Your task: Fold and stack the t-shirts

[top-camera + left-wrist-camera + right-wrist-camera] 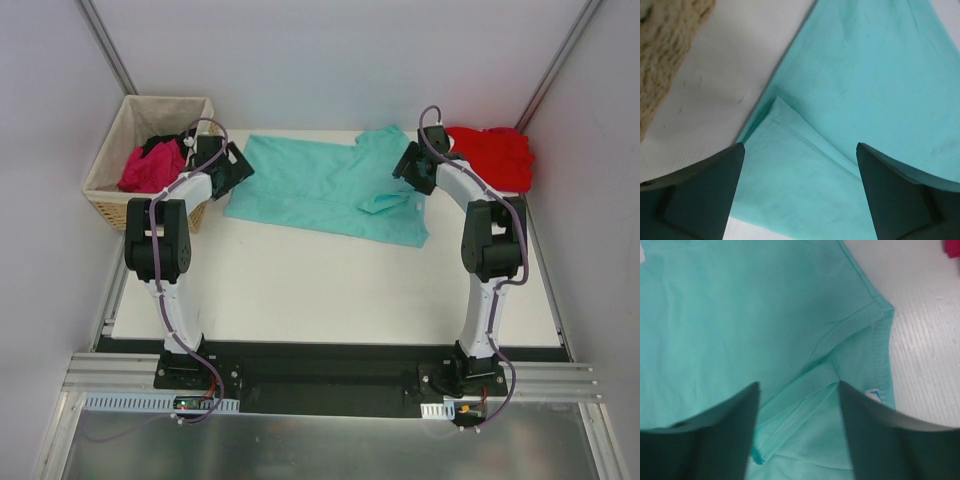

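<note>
A teal t-shirt lies spread across the back of the white table. My left gripper hangs open over its left corner; in the left wrist view the teal cloth with a folded corner fills the space between the fingers. My right gripper is open over the shirt's right end, above a folded sleeve and hem. A bright red t-shirt lies crumpled at the back right. A magenta shirt and a black one lie in the basket.
A woven tan basket with beige lining stands at the back left, its rim close to my left gripper. Grey walls enclose the table on three sides. The table's front half is bare white.
</note>
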